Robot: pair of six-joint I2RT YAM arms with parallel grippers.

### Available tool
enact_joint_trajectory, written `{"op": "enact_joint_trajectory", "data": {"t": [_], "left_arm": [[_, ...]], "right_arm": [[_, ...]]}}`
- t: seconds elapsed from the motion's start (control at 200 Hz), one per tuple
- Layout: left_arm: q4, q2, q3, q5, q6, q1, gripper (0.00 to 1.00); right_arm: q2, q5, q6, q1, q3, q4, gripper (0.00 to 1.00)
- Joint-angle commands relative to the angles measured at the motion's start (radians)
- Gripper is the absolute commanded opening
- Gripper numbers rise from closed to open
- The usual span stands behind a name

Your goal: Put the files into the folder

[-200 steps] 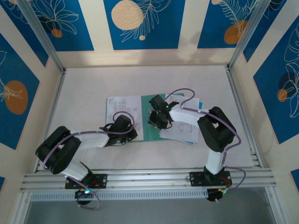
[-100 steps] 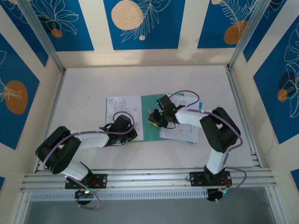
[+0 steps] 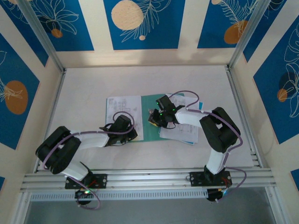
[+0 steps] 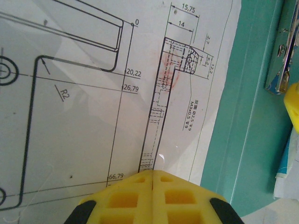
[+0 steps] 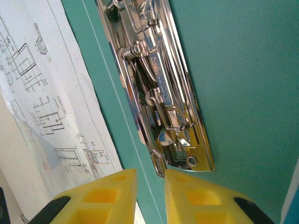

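**Change noted.** In the top view your left arm has not moved. Your right wrist has shifted slightly toward the tabletop's right edge and has since stood still over the folder. I judge that it has settled at the clip and that the clip is the step in hand. No sheet is clamped yet.

**Left gripper** (image 4: 153,173): the fingers are pressed together with nothing between them. The tips sit down on the left-hand sheet of the files (image 4: 84,116), apparently pinning it.

**That sheet**: white, flat and uncreased, printed with black dimensioned line drawings. It lies left of the tabletop's (image 3: 93,84) centre, and its right edge rests on the teal card.

**Folder** (image 3: 148,128): open near the middle of the tabletop, a little toward the near edge. It is plain teal, thin and lying flat.

**Clip** (image 5: 159,93): bright metal, lever type, mounted on the teal leaf just right of the sheet's edge.

**Right gripper** (image 5: 150,175): the jaws stand a narrow gap apart, with the clip's near end at their mouth. You cannot tell from these views whether a pad touches it.

**Remaining sheets** (image 3: 184,133): stacked askew under your right forearm, at the folder's right side.
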Motion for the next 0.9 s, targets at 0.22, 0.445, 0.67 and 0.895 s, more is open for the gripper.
{"op": "enact_joint_trajectory", "data": {"t": [0.22, 0.445, 0.67, 0.895], "left_arm": [[-0.094, 0.017, 0.0, -0.019, 0.015, -0.011, 0.0], [-0.102, 0.015, -0.001, -0.019, 0.018, -0.01, 0.0], [-0.104, 0.013, 0.0, -0.017, 0.02, -0.012, 0.0], [-0.114, 0.009, 0.002, -0.023, 0.02, -0.011, 0.0]], "right_arm": [[0.021, 0.016, 0.01, 0.007, -0.016, -0.016, 0.27], [0.056, 0.002, 0.009, 0.008, 0.015, 0.001, 0.23], [0.059, -0.003, 0.018, 0.002, 0.009, 0.014, 0.16], [0.059, 0.0, 0.025, -0.007, -0.005, 0.003, 0.07]]}}
